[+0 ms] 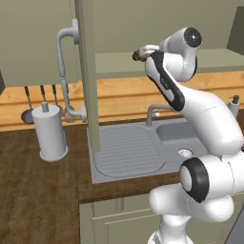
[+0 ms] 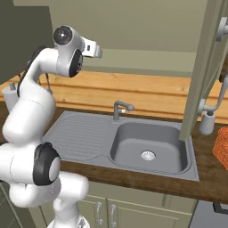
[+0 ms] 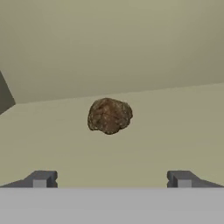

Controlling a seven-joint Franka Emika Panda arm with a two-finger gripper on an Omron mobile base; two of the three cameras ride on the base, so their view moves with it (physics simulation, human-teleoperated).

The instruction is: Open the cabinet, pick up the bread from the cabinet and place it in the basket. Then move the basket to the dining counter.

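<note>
- The two-finger gripper (image 3: 111,179) stands with its jaws spread wide and nothing between them; its two small dark fingertips (image 3: 41,178) rise apart at the bottom of the hand view.
- The bread (image 3: 109,115), a small dark brown lumpy roundish piece, lies ahead of the gripper and apart from it, roughly centred between the two tips, on the pale sage floor of the cabinet (image 3: 175,127).
- In the left base view the bread (image 1: 137,55) shows as a small brown lump on the shelf, just beside the tip of the hand.
- The white arm (image 1: 205,119) rises from its base, bends back at a dark elbow joint, and reaches up and forward so that the hand points into the open sage-green wall cabinet, above the level of the worktop.
- The cabinet's recessed-panel door (image 1: 88,71) is swung open and seen edge-on, left of the bread; its long curved grey metal bar handle (image 1: 64,71) sits on the far side of that edge.
- Below the bread lie a grey steel sink (image 2: 147,147) with a drainboard and a grey tap (image 2: 120,108), set in a dark wood worktop (image 1: 38,190).
- Left of the door stands a pale grey paper towel roll on an upright holder.
- The bright orange woven-mesh basket (image 2: 221,147) shows at the right edge of the right base view, on the worktop right of the sink, well apart from the bread.
</note>
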